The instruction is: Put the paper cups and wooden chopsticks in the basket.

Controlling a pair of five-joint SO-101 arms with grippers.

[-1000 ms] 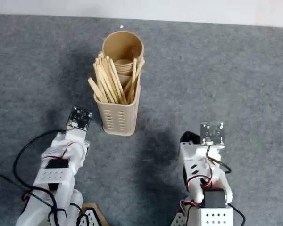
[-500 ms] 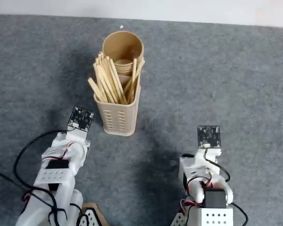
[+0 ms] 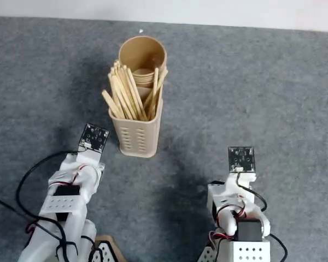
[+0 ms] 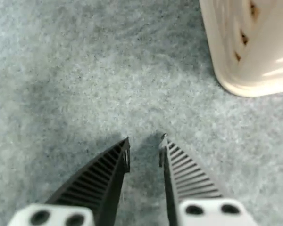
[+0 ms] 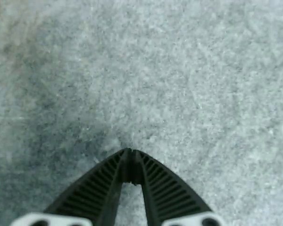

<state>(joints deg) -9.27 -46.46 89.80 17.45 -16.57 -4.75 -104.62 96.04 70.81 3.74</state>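
Note:
A beige perforated basket point(image 3: 135, 136) stands upright in the middle of the grey mat. Several wooden chopsticks point(image 3: 127, 97) lean inside it, and stacked brown paper cups point(image 3: 142, 54) sit in its far end. The left arm point(image 3: 71, 188) rests in front of the basket, on its left side. In the left wrist view my left gripper point(image 4: 144, 142) hovers over bare mat, open by a narrow gap and holding nothing, with the basket's lower corner point(image 4: 254, 52) close beside it. The right arm point(image 3: 238, 210) sits folded back to the basket's front right. My right gripper point(image 5: 130, 153) is shut and empty, above bare mat.
Grey felt-like mat point(image 3: 273, 93) covers the whole table, with a pale strip point(image 3: 208, 11) along the far edge. Black cables point(image 3: 23, 185) loop beside the left arm's base. A brown piece point(image 3: 106, 244) lies at the near edge between the arms.
The right arm drew back toward its base, so its wrist camera now sits a little lower and to the left in the high view. The left arm, basket and contents stayed put.

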